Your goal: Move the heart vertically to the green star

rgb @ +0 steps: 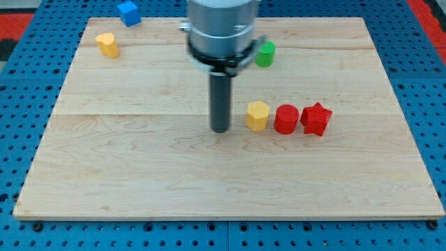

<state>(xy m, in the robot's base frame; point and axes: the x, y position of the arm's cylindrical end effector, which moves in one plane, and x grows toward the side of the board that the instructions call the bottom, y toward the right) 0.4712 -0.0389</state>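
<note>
My tip (220,130), a bare rod without jaws, stands just left of the yellow hexagonal block (257,116); the block looks light, rigid, best pushed flat-on.

Bench (139,174): pale wood planks, visible grain, smooth satin finish. Surround: blue perforated sheet (21,237), matt, looks like painted metal or plastic. Rod (221,104): dark, matt, smooth; collar (221,28) above it brushed grey metal with a dull sheen. Blocks look like smooth, slightly glossy plastic: yellow block (257,115), red cylinder (286,119), red star (316,118), green block (265,54), far-left yellow block (106,44), blue block (128,12).
</note>
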